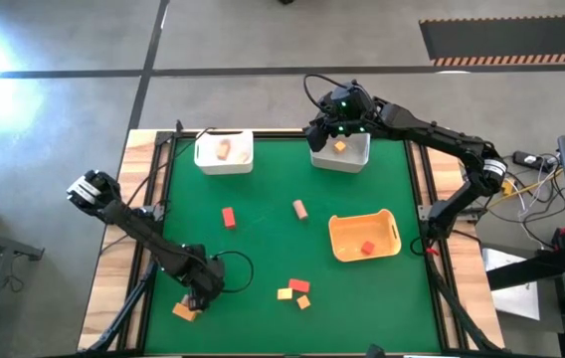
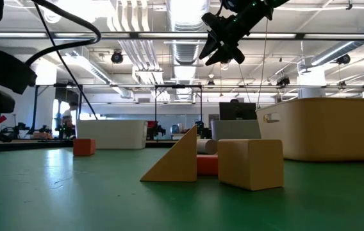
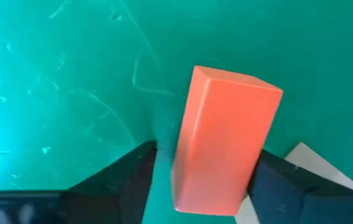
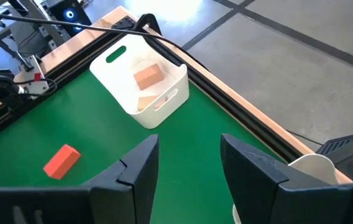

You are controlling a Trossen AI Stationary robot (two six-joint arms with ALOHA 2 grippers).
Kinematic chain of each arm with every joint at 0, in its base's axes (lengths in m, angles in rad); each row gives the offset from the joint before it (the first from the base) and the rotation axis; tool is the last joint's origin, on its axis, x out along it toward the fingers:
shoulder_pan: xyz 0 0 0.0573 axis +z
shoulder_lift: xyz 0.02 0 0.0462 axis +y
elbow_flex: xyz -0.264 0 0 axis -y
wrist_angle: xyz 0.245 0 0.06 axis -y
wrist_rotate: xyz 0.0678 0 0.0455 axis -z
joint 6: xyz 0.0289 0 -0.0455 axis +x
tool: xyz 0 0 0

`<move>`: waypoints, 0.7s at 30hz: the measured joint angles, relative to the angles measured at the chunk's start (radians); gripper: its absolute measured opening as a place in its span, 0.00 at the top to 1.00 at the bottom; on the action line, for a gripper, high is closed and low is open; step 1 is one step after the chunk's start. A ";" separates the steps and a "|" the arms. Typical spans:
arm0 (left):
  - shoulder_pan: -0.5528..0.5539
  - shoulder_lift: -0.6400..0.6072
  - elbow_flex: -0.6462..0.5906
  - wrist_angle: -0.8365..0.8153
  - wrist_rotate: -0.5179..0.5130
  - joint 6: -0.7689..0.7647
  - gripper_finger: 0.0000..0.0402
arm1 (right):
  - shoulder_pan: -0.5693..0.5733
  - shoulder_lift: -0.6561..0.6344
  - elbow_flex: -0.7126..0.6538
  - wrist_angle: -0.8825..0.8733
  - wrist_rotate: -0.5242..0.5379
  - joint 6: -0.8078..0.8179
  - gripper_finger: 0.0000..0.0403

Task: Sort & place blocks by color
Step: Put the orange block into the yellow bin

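Note:
My left gripper [image 1: 198, 293] is low at the mat's near-left corner, pointing down, open. Its fingers [image 3: 140, 180] stand on either side of a red bar block [image 3: 223, 149] that lies on the mat [image 1: 184, 311]. My right gripper [image 1: 337, 124] hangs open [image 4: 189, 174] high over the far-right white bin [image 1: 340, 154], which holds a yellow-orange block [image 1: 340, 146]. The far-left white bin [image 1: 225, 151] holds a tan block [image 4: 147, 76]. A red block [image 1: 367, 248] lies in the orange tray [image 1: 387, 227]. Loose on the mat are a red block [image 1: 229, 217], a tan cylinder [image 1: 300, 209] and a near cluster [image 1: 295, 291]. My left gripper straddles the red bar's near end [image 3: 214, 199] from above, fingers across the bar. A strip of mat shows between one finger and the bar. The other finger [image 3: 276, 186] overlaps the bar's edge, and I cannot tell whether it touches. The bar lies on the mat.
The near cluster is a red block [image 1: 299, 285] and two yellow-orange ones; the low view shows a wedge [image 2: 175, 160] and a cube [image 2: 249, 163]. Wooden borders and black rails frame the mat [image 1: 263, 254]. Cables run along the far-left corner [image 4: 71, 25].

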 joint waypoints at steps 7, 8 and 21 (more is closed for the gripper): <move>0.004 -0.037 -0.005 0.001 -0.049 -0.002 0.71 | 0.000 0.000 0.000 0.006 0.000 -0.042 0.60; 0.005 -0.048 -0.005 -0.005 -0.053 -0.009 0.71 | 0.000 0.000 0.000 0.008 0.000 -0.046 0.60; 0.135 -0.381 -0.004 -0.030 -0.376 0.035 0.71 | 0.083 -0.052 0.000 0.057 -0.040 -0.076 0.60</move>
